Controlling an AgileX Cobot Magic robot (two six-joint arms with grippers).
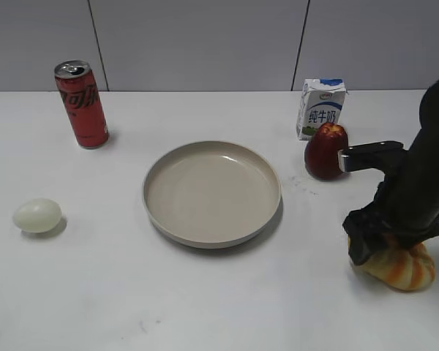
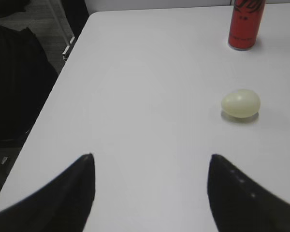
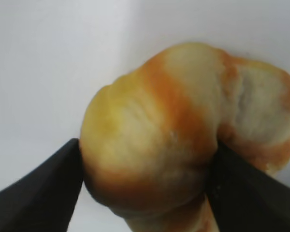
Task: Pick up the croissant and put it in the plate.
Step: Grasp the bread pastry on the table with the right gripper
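The orange and cream-yellow croissant (image 1: 404, 268) lies on the white table at the right front, partly under my right arm. In the right wrist view the croissant (image 3: 169, 130) fills the frame and both fingers of my right gripper (image 3: 145, 164) press its sides. My right gripper (image 1: 384, 252) is shut on it at table level. The beige plate (image 1: 155, 175) sits empty in the middle of the table, well left of the croissant. My left gripper (image 2: 150, 166) is open and empty over bare table and does not show in the exterior view.
A dark red apple-like fruit (image 1: 325, 151) and a milk carton (image 1: 321, 107) stand behind my right arm. A red cola can (image 1: 81, 104) stands at the back left. A pale egg (image 1: 37, 216) lies at the left, also in the left wrist view (image 2: 240, 103).
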